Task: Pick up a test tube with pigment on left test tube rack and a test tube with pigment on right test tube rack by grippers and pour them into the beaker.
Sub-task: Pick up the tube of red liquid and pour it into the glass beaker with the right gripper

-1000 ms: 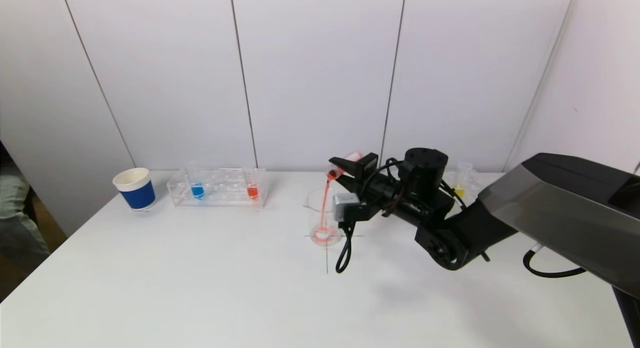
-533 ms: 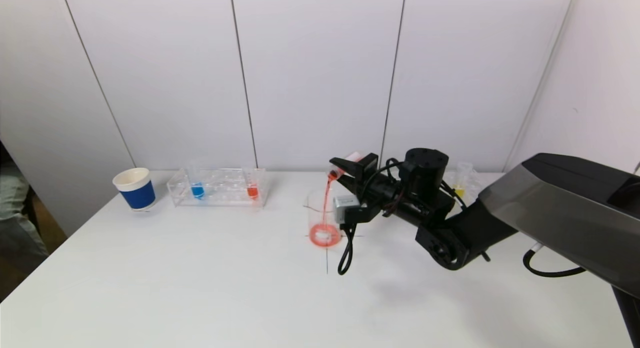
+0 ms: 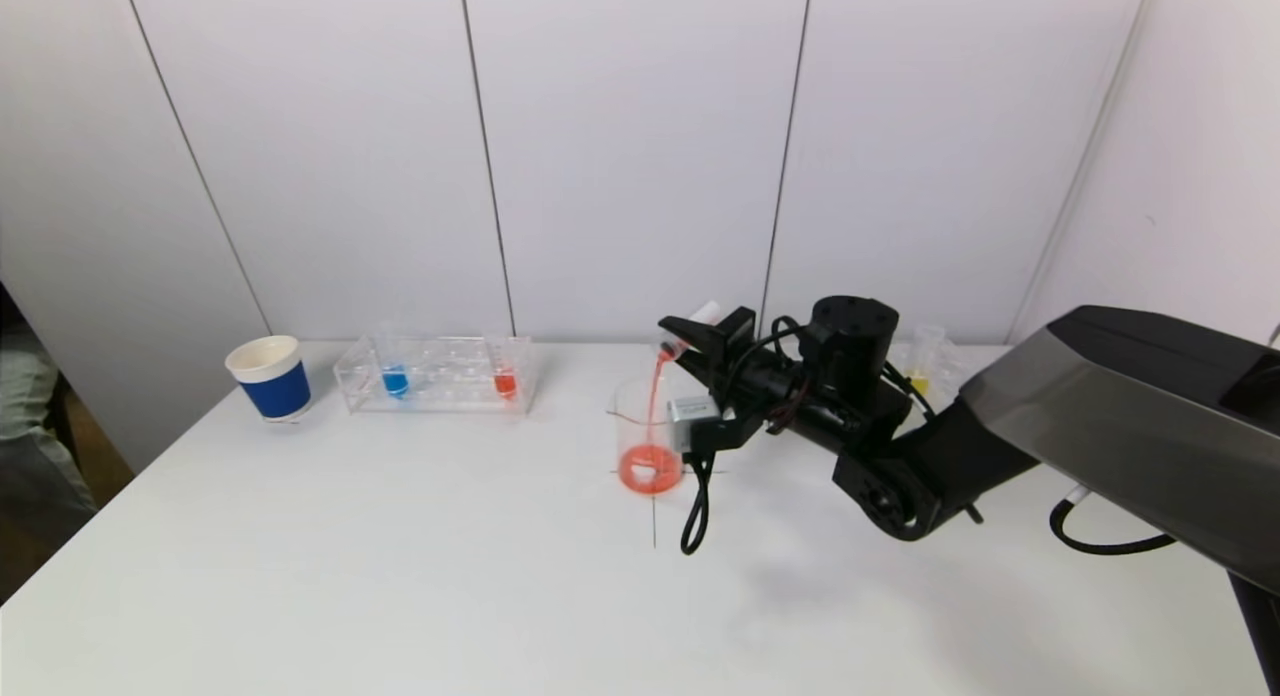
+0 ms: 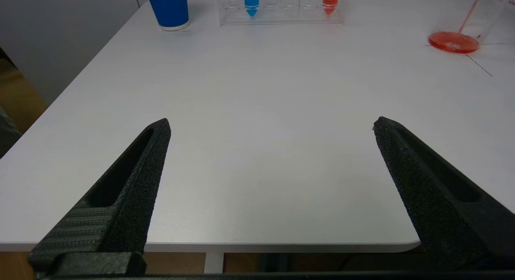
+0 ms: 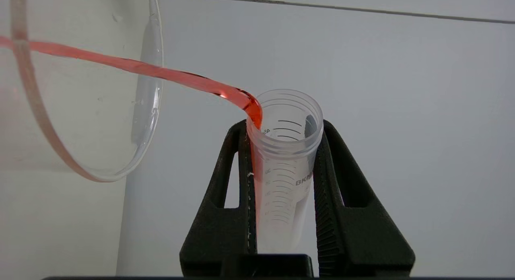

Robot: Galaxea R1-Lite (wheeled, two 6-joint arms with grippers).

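I have the right gripper (image 3: 690, 338) clenched on a test tube (image 5: 283, 167), tipped over the beaker (image 3: 645, 441) mid-tabletop, red pigment (image 5: 132, 66) streaming in. My left gripper (image 4: 271, 125) hangs spread wide and empty above the tabletop's (image 4: 257, 123) near edge.

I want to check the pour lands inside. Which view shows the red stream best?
The right wrist view: the red stream leaves the test tube and crosses the beaker rim. The head view shows it thin; the left wrist view only its lower end.
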